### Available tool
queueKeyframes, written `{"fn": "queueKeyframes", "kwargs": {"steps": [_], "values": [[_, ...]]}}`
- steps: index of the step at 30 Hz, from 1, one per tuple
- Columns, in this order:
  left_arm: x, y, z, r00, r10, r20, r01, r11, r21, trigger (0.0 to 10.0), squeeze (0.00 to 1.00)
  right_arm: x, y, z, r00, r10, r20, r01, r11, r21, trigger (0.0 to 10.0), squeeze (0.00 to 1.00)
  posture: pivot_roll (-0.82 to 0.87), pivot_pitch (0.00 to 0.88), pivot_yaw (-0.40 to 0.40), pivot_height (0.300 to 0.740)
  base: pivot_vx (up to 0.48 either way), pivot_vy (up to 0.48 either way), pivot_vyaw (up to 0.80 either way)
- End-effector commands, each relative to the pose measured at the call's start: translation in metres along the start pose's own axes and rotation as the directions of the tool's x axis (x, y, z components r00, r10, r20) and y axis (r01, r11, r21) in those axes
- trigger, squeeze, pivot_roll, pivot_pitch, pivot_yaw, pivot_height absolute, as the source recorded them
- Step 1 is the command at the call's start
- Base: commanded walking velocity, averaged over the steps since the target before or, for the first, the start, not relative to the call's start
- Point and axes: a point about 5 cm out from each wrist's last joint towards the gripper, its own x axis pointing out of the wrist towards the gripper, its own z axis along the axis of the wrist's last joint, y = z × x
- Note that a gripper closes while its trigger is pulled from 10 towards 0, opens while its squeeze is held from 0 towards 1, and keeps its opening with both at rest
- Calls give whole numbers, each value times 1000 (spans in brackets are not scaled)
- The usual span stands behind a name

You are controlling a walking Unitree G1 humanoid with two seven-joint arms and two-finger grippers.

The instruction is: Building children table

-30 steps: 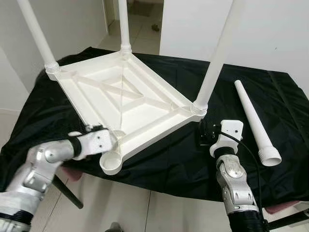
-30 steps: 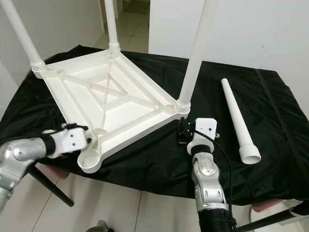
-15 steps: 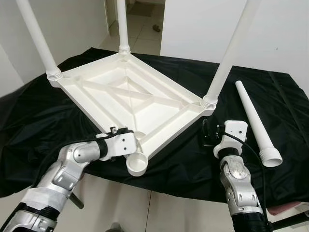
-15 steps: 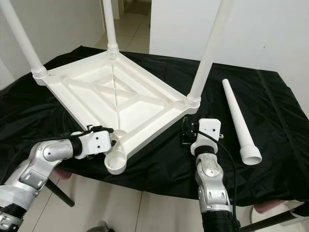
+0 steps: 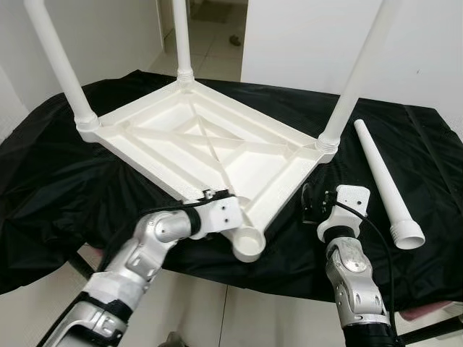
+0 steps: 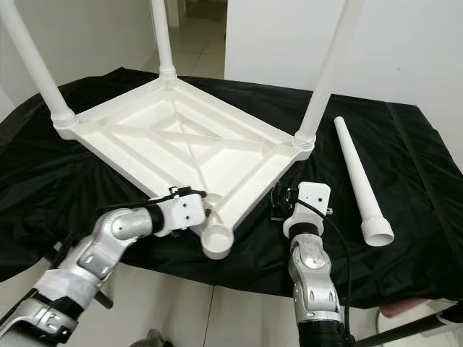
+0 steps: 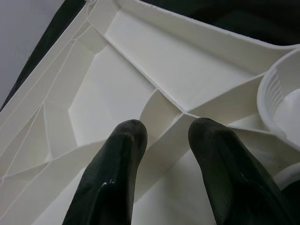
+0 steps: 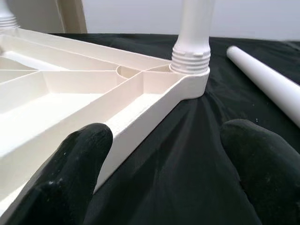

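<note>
**Turning the upturned tabletop so its empty corner faces me**

Pushing against the white plastic tabletop (image 5: pixel 210 148) with open fingers, my left gripper (image 5: pixel 217 199) has moved it round across the black cloth (image 5: pixel 43 181) over the last second. The tabletop lies upside down, ribbed underside up, with three white legs (image 5: pixel 56 61) already standing in their corner sockets. Its fourth corner, the empty socket (image 5: pixel 249 244), has swung from my left towards the middle of the near edge of the cloth-covered table, where it now lies just inside the edge. In my left wrist view my two black fingers (image 7: pixel 112 178) stand a little apart, astride a rib beside that socket; I judge them to be pushing against it, since the tabletop followed my arm.

My right gripper (image 5: pixel 312 204) waits just beside the tabletop's right-hand rim, near the corner with a fitted leg. Its fingers (image 8: pixel 70 173) are spread wide and hold nothing.

The loose fourth leg (image 5: pixel 383 181) lies flat on the cloth towards the right edge, well apart from the tabletop, its wide threaded end nearest me.

My judgement: the open socket is now nearer my right arm, so the next step would be picking up the loose leg and seating it there.
</note>
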Motion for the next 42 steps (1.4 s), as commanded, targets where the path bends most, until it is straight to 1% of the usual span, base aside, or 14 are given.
{"fn": "queueKeyframes", "kwargs": {"steps": [1, 6, 13, 16, 22, 26, 27, 30, 32, 37, 38, 39, 40, 42], "values": [[5, -3, 1, 1000, 14, -6, -13, 1000, 2, 10000, 0, 2, 1, -1, 1000, -8, -13, 9, 1000, 16, 10000, 0, 64, 49, 14, 740, 0, 0, 0], [6, 2, 4, 1000, 30, 6, -30, 999, -13, 10000, 0, 5, 3, 1, 1000, -8, -9, 8, 1000, 16, 10000, 0, 65, 55, 21, 740, 0, 0, 0], [-6, 26, 2, 997, 80, 15, -79, 997, -18, 10000, 0, 18, -5, 6, 999, -43, -6, 43, 999, 8, 10000, 0, 87, 63, 27, 740, 0, 0, 0], [-21, 36, -5, 999, 48, 19, -47, 998, -30, 10000, 0, 20, -6, 8, 999, -37, 4, 37, 999, -1, 10000, 0, 101, 64, 23, 740, 0, 0, 0], [-27, 39, -11, 1000, 18, -6, -18, 1000, -6, 10000, 0, 19, -5, 9, 1000, -20, 9, 20, 1000, 4, 10000, 0, 107, 66, 21, 740, 0, 0, 0], [-35, 44, -21, 999, -43, -23, 42, 997, -59, 10000, 0, 16, -1, 11, 999, 42, 25, -42, 999, 2, 10000, 0, 110, 66, 20, 740, 0, 0, 0], [-36, 46, -23, 998, -58, -12, 56, 993, -108, 10000, 996, 16, -1, 11, 998, 51, 27, -51, 999, 0, 10000, 0, 110, 67, 19, 740, 0, 0, 0], [-36, 47, -24, 996, -91, 8, 91, 983, -160, 10000, 1000, 15, -2, 11, 998, 55, 29, -55, 998, -8, 10000, 0, 108, 67, 19, 740, 0, 0, 0], [-36, 47, -26, 989, -145, 8, 144, 974, -177, 10000, 1000, 15, -3, 11, 998, 57, 31, -57, 998, -12, 10000, 0, 108, 67, 19, 740, 0, 0, 0], [-33, 48, -30, 985, -170, -16, 166, 975, -148, 10000, 1000, 15, -3, 13, 997, 62, 37, -62, 998, -12, 10000, 0, 99, 65, 25, 740, 0, 0, 0], [-32, 49, -31, 984, -174, -25, 169, 976, -139, 10000, 914, 15, -2, 14, 997, 65, 39, -64, 998, -12, 10000, 0, 99, 65, 25, 740, 0, 0, 0], [-32, 49, -31, 984, -174, -25, 169, 976, -139, 10000, 914, 15, -2, 14, 997, 65, 39, -64, 998, -12, 10000, 0, 99, 65, 25, 740, 0, 0, 0], [-29, 50, -32, 980, -197, -28, 192, 972, -139, 10000, 0, 14, -1, 16, 996, 79, 50, -79, 997, -7, 10000, 0, 91, 66, 29, 740, 0, 0, 0], [-26, 51, -32, 976, -214, -24, 209, 968, -142, 10000, 0, 13, 0, 18, 994, 95, 62, -95, 995, 0, 10000, 0, 89, 67, 30, 740, 0, 0, 0]]}}
